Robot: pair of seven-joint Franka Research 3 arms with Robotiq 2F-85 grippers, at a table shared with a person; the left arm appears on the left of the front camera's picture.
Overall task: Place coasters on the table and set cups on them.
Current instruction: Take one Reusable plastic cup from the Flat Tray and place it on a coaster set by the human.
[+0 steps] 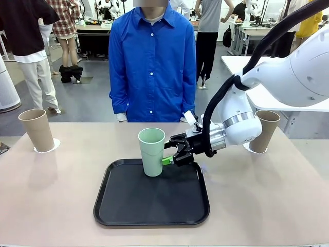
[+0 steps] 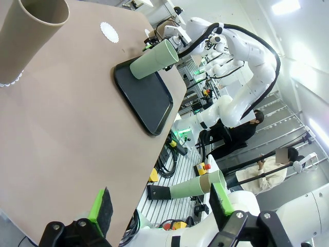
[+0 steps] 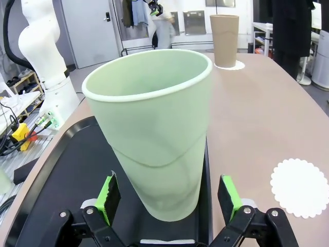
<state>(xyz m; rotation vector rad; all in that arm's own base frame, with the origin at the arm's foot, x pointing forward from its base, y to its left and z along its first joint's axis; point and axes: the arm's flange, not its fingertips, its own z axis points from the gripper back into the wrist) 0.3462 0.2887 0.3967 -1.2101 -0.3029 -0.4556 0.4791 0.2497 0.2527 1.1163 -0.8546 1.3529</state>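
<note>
A pale mint green cup (image 1: 151, 152) (image 3: 159, 134) stands upright at the far edge of the black tray (image 1: 151, 206). My right gripper (image 1: 167, 159) (image 3: 169, 198) reaches it from the right. It is open, one green pad on each side of the cup's lower part with a gap to both. One white coaster (image 3: 299, 187) (image 2: 109, 32) lies bare on the table (image 1: 56, 195) beside the tray. Two tan cups (image 1: 37, 129) (image 1: 266, 131) each stand on a coaster (image 1: 48, 146) (image 1: 250, 148) at the table's far left and far right. My left gripper (image 2: 159, 206) hangs open over the table's edge, holding nothing.
A person in a blue shirt (image 1: 152, 67) stands at the far side, arms down. The tray (image 2: 144, 95) takes up the near middle of the table. A white table (image 1: 272, 98) stands behind on the right.
</note>
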